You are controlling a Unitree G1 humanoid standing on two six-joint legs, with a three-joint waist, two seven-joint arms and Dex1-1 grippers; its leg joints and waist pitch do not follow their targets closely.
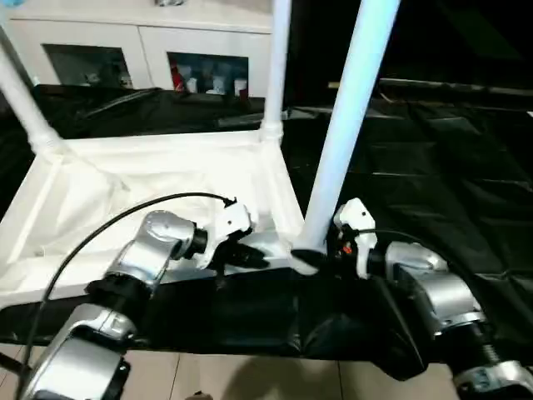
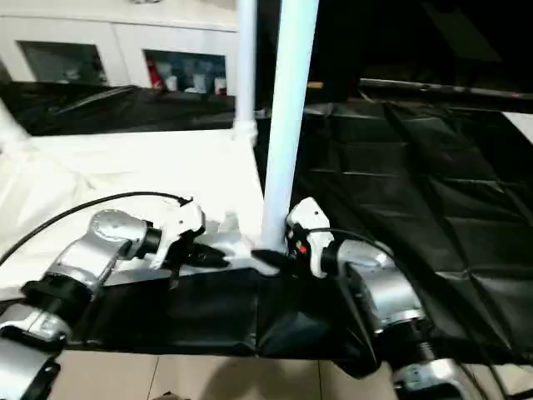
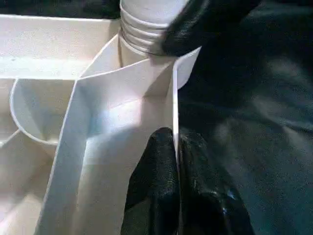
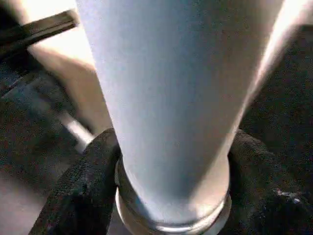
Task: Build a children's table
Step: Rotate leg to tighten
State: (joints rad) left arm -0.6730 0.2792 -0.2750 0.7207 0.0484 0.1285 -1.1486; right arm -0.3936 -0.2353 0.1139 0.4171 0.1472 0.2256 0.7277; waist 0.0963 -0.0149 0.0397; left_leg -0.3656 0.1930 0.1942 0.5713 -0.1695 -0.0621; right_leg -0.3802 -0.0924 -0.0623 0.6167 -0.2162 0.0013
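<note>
- three white legs rise from the upturned table top (image 1: 125, 179), which lies ribbed side up on the black-draped surface (image 1: 433, 167): the far-left leg (image 1: 21, 100) leans, the far-right leg (image 1: 277, 62) stands upright in its corner socket, and the near leg (image 1: 346, 125) tilts a little at the near right corner.
- the right tool (image 1: 321, 250) has its two black fingers (image 4: 78, 191) closed around the base of the near leg, one on each side of the tube, just above the threaded end (the thread rings show in the left wrist view, right at the corner socket (image 3: 142, 44)).
- the left tool (image 1: 246, 254) is pinched narrow on the thin near rim of the table top, one black finger (image 3: 154, 186) inside the wall and the other outside it, close beside that same corner.
- the top's underside shows ribs and a rounded pocket (image 3: 36, 112) next to the gripped wall.
- both silver forearms reach in from the near edge, and a black cable (image 1: 108, 221) arcs over the left one.
- behind the surface stands a white cabinet (image 1: 141, 42) with glass doors and small items inside; no writing or brand can be read anywhere.
- a small red mark (image 2: 301, 247) shows on the right wrist's white housing, too small to read.
</note>
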